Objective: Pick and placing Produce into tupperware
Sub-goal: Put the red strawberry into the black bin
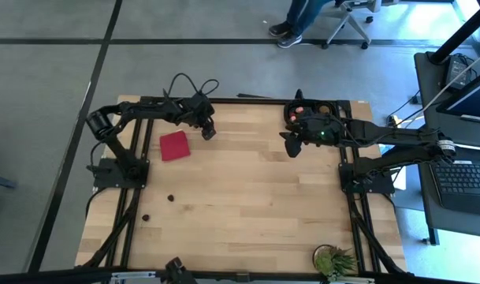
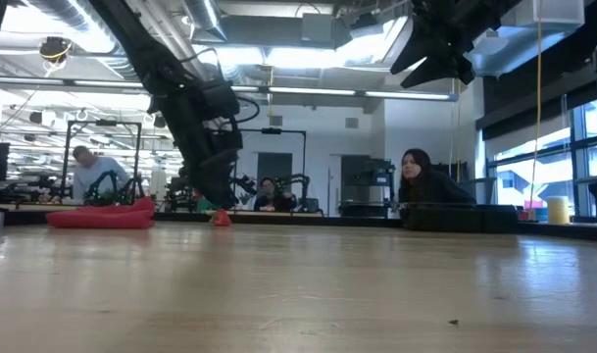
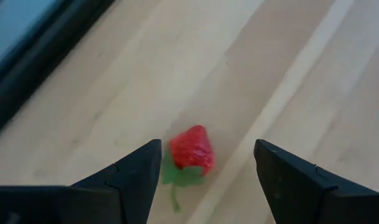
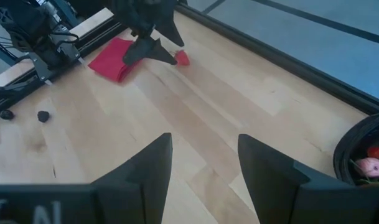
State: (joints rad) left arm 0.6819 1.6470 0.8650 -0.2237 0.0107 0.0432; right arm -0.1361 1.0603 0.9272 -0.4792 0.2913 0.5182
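Straddling a strawberry [image 3: 191, 149] just beside the red cloth [image 1: 174, 145], the left gripper [image 3: 205, 171] stands with jaws released (ready to grasp); the right gripper [image 4: 205, 162], empty and parted, waits well apart from the cloth.

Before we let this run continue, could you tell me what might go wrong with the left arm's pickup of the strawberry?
1. The strawberry lies nearer one finger of the open left gripper, so closing may nudge it aside rather than clamp it.
2. The tupperware sits under the right gripper across the table; the carry could crowd that arm.
3. The red cloth lies close by and might get snagged.
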